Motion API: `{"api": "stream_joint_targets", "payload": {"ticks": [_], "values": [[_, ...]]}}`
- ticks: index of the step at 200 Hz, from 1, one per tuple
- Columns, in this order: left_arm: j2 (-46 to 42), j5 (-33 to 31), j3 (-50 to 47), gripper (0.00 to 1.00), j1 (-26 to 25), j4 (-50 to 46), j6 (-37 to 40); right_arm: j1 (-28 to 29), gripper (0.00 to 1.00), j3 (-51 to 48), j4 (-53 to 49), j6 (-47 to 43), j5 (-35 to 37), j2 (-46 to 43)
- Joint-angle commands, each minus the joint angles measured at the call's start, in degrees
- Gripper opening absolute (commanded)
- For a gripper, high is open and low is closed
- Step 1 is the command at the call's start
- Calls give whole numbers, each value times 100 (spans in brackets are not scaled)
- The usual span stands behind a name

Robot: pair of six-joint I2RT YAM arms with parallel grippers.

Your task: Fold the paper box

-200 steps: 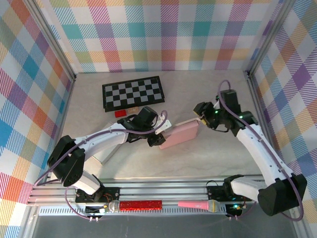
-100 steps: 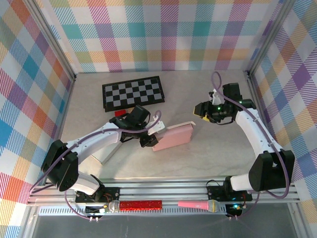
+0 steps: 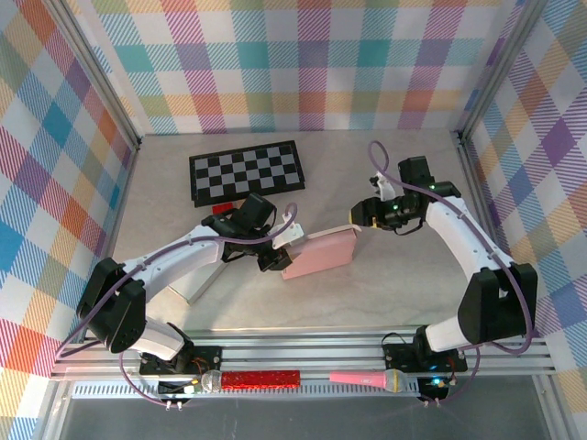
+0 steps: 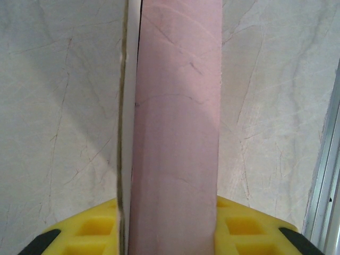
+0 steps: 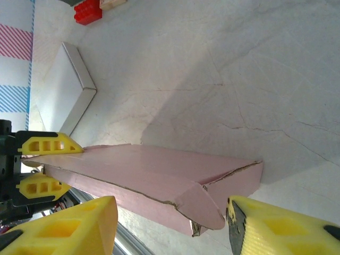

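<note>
From above, the paper box (image 3: 321, 252) lies near the middle of the table (image 3: 394, 293). It is a flat pink sleeve whose long side runs from your left gripper (image 3: 279, 254) toward the right gripper (image 3: 358, 217). The left gripper is pinched onto the box's left end. The right gripper hangs just off the far right corner with its jaws apart, holding nothing. A chessboard (image 3: 246, 172) and a red brick (image 3: 223, 210) sit behind, apart from the work.

In the left wrist view, the 2 yellow fingers (image 4: 87, 234) clamp the box across its thin depth. The card is matte pink with faint creases and a white raw edge along 1 side. Judge it light and thin: stiff across the panels, weak at the scored folds, and easy to crush or tear under a hard squeeze.

In the right wrist view, the box stands edge-on over the marbled table and casts a shadow; you cannot tell whether it is lifted clear. A loose flap (image 5: 204, 207) with a ragged edge sits at the near end between the 2 wide-set yellow pads (image 5: 64, 223), apparently touching neither. A white box (image 5: 66, 93) lies flat beyond. Take the flap near its crease, not its frayed rim, and press it over against the left gripper's hold.
</note>
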Motion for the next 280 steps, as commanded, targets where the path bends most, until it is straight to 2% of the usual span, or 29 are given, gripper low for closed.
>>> {"api": "stream_joint_targets", "payload": {"ticks": [1, 41, 95, 191, 239, 280], "values": [[139, 19, -89, 25, 47, -272, 128, 55, 55, -11, -53, -288, -200, 45], [166, 27, -90, 26, 57, -243, 129, 87, 50, -86, -53, -288, -300, 98], [210, 26, -72, 26, 64, -254, 132, 229, 41, -51, -268, -402, -5, 30], [219, 63, -37, 26, 74, -298, 159, 468, 25, 84, -484, -508, 1016, -43], [245, 89, -7, 26, 73, -320, 158, 568, 21, 283, -544, -517, 1286, 71], [254, 98, 22, 26, 70, -334, 158, 603, 23, 386, -606, -550, 1447, 83]]}}
